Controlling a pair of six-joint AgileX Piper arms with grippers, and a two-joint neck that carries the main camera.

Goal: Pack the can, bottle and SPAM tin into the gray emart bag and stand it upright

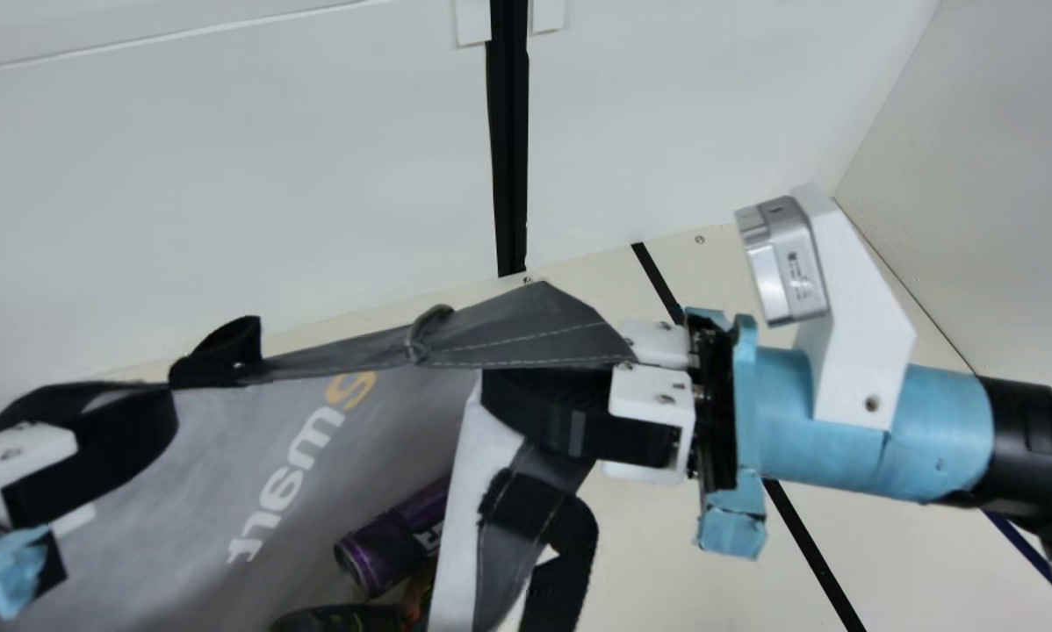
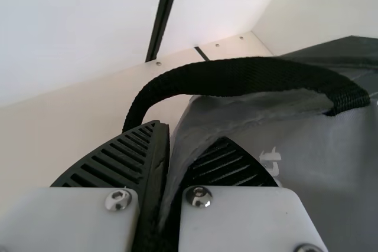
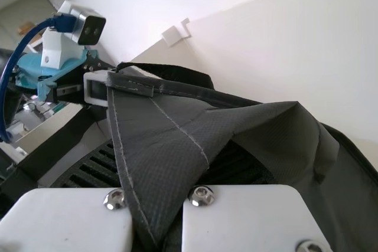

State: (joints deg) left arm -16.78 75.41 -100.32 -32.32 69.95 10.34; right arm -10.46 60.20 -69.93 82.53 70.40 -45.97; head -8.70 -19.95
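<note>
Gray in cloth, hangs as the emart bag (image 1: 254, 448) between left gripper (image 1: 153, 399) and right gripper (image 1: 508, 370), well below neither and level with both at its upper edge. Closed on that edge at the left, with cloth pinched between ribbed fingers (image 2: 118, 160); closed likewise at the right, on a gathered corner, seen in the right wrist view with its point aimed back toward the wrist. Near the left fingertips, arches in a black handle (image 2: 224, 78). Runs lengthwise along the taut edge from gripper to gripper, rising slightly toward the right in the main view. Below and between the grippers, touching neither, lies as a purple can (image 1: 385, 544), partly behind a pale flap (image 1: 456, 527). Slants with its long axis from lower left to upper right, round end toward lower left. Just beside it, shows partly as a dark rounded item (image 1: 342, 620), too cropped to name.
</note>
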